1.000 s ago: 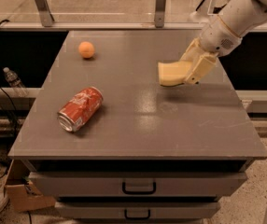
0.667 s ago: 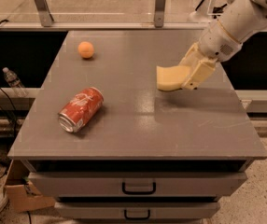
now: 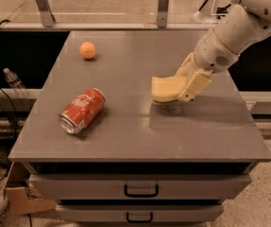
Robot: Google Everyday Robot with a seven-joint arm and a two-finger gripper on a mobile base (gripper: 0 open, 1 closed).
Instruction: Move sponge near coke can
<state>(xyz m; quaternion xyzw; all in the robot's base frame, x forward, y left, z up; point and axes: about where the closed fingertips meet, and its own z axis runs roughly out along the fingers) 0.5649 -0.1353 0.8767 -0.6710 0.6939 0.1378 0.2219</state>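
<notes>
The pale yellow sponge (image 3: 166,88) is held in my gripper (image 3: 186,84) a little above the grey table top (image 3: 140,131), right of the middle. The gripper is shut on the sponge's right end, and the sponge sticks out to the left. The red coke can (image 3: 82,110) lies on its side at the left front of the table, silver top facing the front left. The sponge is well apart from the can, to its right and a bit farther back.
A small orange ball (image 3: 88,50) sits at the table's back left. A glass rail with metal posts (image 3: 163,6) runs along the back edge. Drawers (image 3: 140,189) are below the front edge. A water bottle (image 3: 13,82) lies off the table at left.
My gripper with the sponge has moved left and slightly toward the front, closer to the can. The can and the ball have not moved.
</notes>
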